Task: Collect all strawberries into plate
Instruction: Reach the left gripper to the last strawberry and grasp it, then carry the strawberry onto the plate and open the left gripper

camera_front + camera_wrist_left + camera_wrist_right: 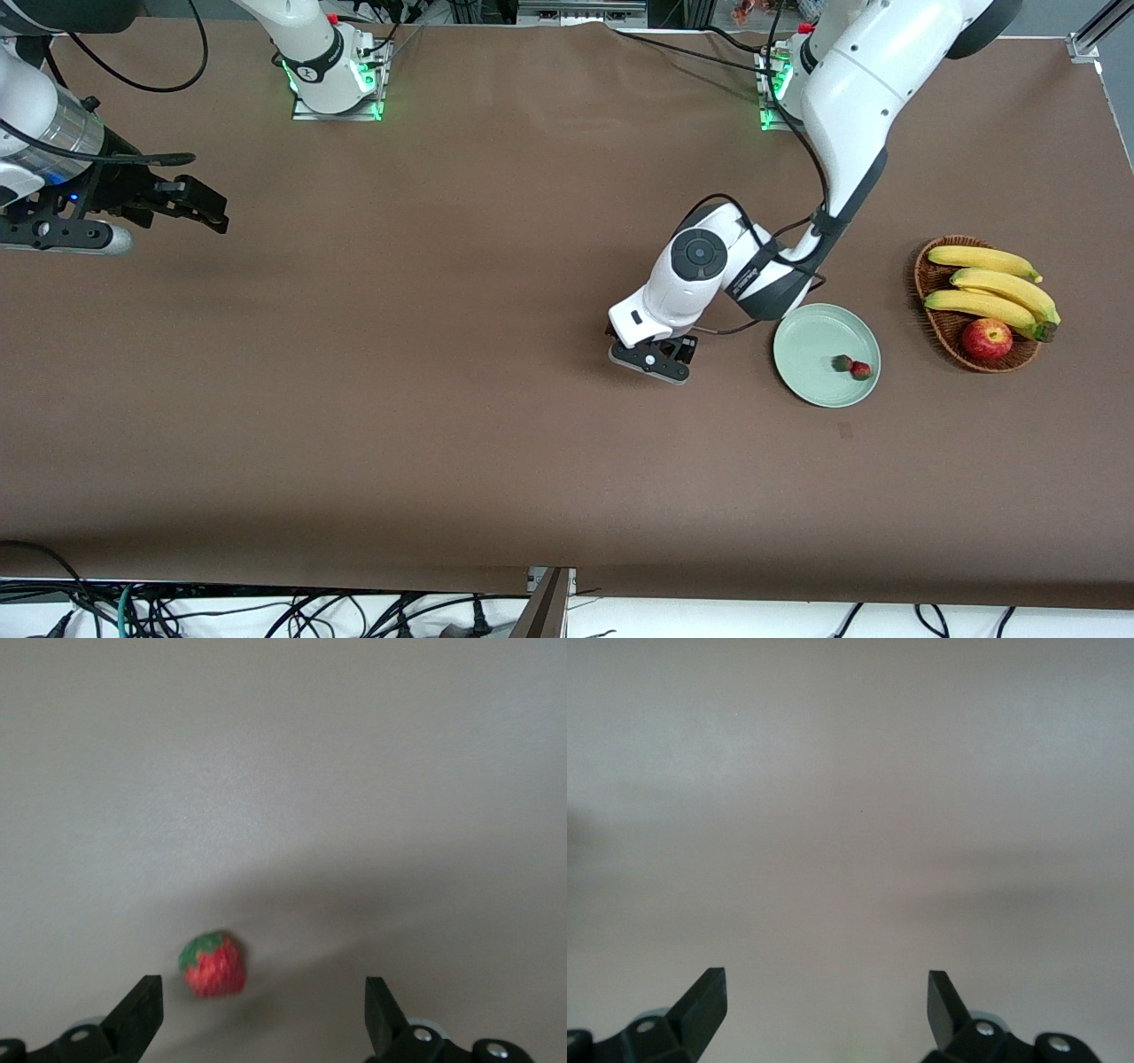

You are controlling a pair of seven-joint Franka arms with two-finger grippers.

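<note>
1. left gripper [651,354] sits low over the tabletop [443,399] mid-frame, jaws released wide, lining up on a loose strawberry [213,966].
2. two berries [860,369] already on the plate [811,341], lower right.
3. right gripper [190,202] waits upper left, jaws released.

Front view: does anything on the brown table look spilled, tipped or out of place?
Nothing stands out. The pale mint-green plate lies flat with strawberries on it; the brown wicker basket sits upright holding bananas and a red apple. One small strawberry lies on the table under the open left gripper, not yet collected.
</note>
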